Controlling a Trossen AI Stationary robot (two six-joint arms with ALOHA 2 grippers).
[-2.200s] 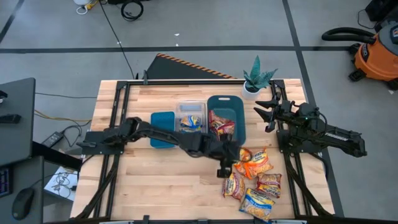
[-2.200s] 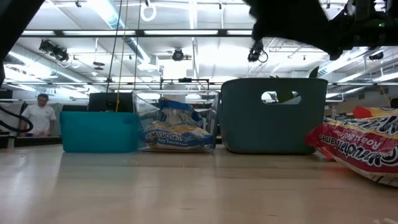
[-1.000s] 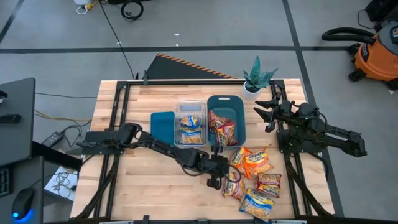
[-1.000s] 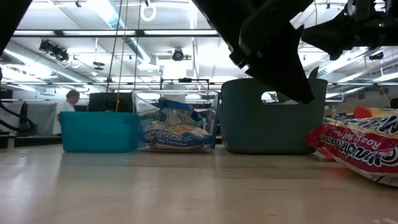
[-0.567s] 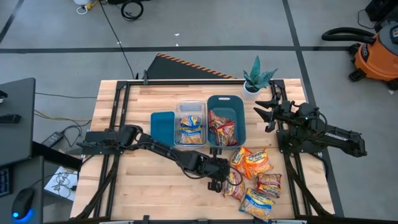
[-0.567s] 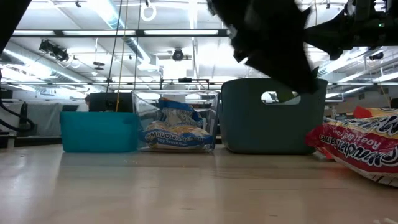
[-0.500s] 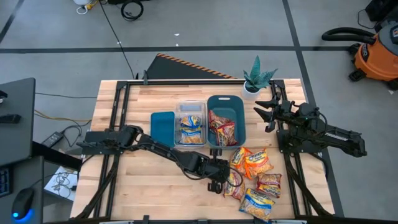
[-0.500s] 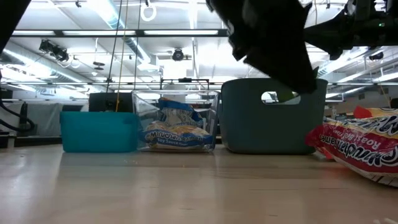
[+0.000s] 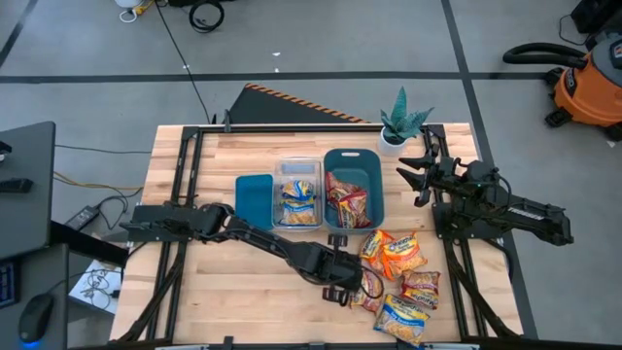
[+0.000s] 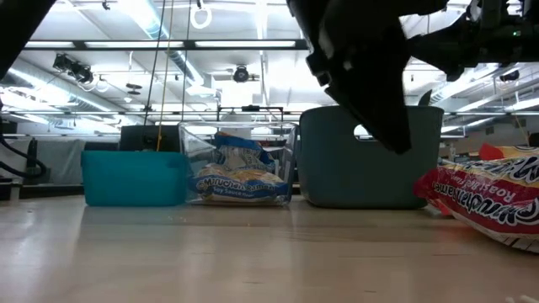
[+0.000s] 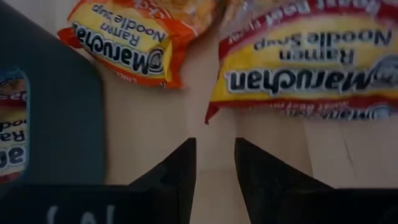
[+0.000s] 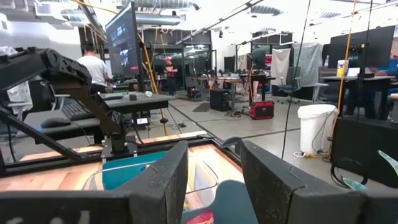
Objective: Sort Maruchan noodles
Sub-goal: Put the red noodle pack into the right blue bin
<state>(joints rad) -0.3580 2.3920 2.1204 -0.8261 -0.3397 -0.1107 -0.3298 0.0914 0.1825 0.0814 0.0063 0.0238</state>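
Table (image 9: pixel 194 165), near-right corner: unsorted Maruchan noodles (image 9: pixel 400 282) heaped | bins (image 9: pixel 354 185) mid-table hold sorted packets | left gripper (image 9: pixel 342 290), fingers parted and empty, hangs at heap's edge, likely lining up a red-print packet (image 11: pixel 311 59) | right gripper (image 9: pixel 420 178) waits apart, fingers open, far-right edge.

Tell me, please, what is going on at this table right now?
The robot is sorting Maruchan noodles into bins. The left gripper reaches low over the loose pile near the table's front edge, fingers open and empty, just short of a red-printed packet. The clear bin holds two blue-printed packets, and the dark teal bin holds red ones. The right gripper waits, open, at the right side beside the potted plant.
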